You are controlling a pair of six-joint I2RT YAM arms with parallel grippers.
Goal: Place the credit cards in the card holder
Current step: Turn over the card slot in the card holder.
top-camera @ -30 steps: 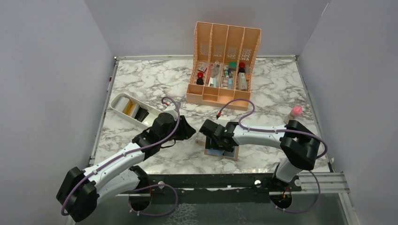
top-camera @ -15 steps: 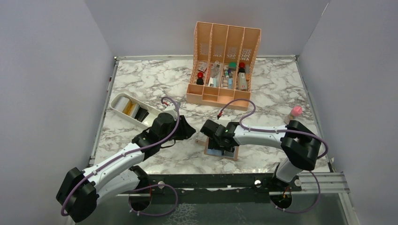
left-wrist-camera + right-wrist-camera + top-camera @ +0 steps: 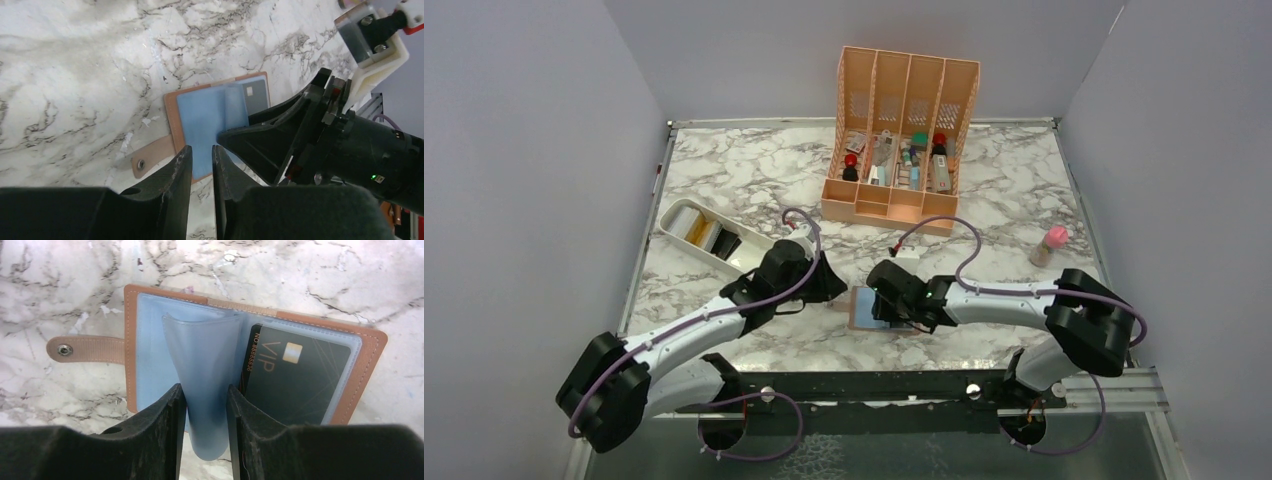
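The card holder (image 3: 864, 306) lies open on the counter (image 3: 724, 180) between the arms, its long axis running left-right and its tab (image 3: 85, 349) pointing left. The right gripper's (image 3: 204, 395) jaws pinch its raised blue sleeve (image 3: 205, 350). A black card (image 3: 300, 375) fills the right pocket. The left gripper's (image 3: 201, 150) jaws stand narrowly apart, empty.

The brown card holder (image 3: 150, 355) is laid open on the marble table (image 3: 300, 280), snap tab (image 3: 85, 349) leftward. One blue sleeve (image 3: 205, 370) is raised, and a black VIP card (image 3: 300, 385) is pocketed at right.
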